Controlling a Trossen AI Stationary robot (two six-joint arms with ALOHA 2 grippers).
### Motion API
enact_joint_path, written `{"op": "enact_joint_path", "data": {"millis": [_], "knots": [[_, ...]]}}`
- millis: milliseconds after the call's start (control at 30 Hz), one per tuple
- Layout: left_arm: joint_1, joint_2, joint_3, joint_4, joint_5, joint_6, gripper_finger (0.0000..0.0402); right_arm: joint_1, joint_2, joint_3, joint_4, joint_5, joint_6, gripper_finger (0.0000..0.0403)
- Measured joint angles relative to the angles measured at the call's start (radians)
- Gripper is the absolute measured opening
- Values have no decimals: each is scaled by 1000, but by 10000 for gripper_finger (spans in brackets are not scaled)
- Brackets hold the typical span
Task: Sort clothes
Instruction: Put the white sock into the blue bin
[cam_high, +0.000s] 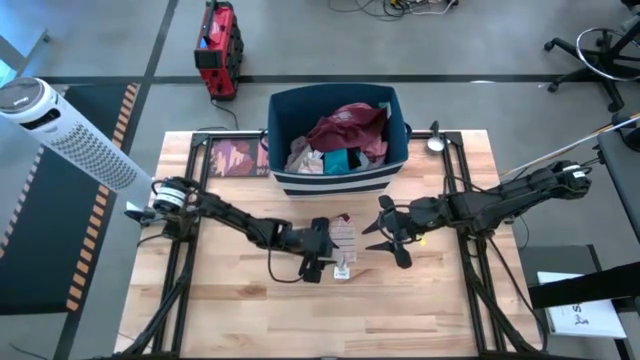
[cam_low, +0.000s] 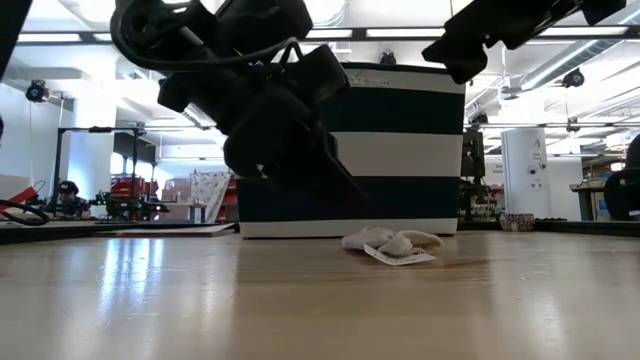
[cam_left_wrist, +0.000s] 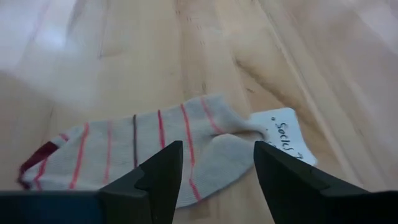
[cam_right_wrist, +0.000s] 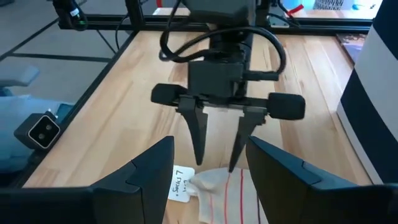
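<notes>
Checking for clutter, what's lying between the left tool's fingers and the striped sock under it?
Nothing: in the left wrist view the open left tool hangs right over the striped sock, no object between.

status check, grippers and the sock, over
Left gripper open, poised over striped sock on table. Right gripper open, beside it, empty. Bin behind holds clothes. Nothing in the way.

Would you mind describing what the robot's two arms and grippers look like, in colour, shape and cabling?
Both arms are dark, nearly black, built of slim jointed links. The left gripper has two thin tapering black fingers under a wide crossbar with rounded ends, on a boxy black body with looping black cables. The right gripper is the same dark colour, with broad wedge-shaped fingers. The left arm's base bears a silvery ring.
</notes>
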Motion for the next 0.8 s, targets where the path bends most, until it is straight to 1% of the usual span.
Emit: {"op": "enact_joint_path", "data": {"millis": [100, 167, 300, 533, 633, 733, 800], "knots": [[8, 1, 0, 1, 34, -12, 185, 3, 0, 0, -2, 0, 0, 185], [8, 6, 0, 5, 36, -13, 179, 3, 0, 0, -2, 0, 0, 184], [7, 43, 5, 13, 79, -20, 168, 3, 0, 0, -2, 0, 0, 183], [7, 127, 75, 13, 80, -20, 164, 3, 0, 0, -3, 0, 0, 181], [10, 149, 109, -16, 77, -11, 165, 8, 0, -1, -6, -1, 0, 181], [10, 156, 129, -45, 35, -9, 148, 15, -1, -1, -5, 0, 0, 180], [10, 156, 133, -53, 16, -4, 123, 20, -1, -1, -6, 0, 0, 180]]}}
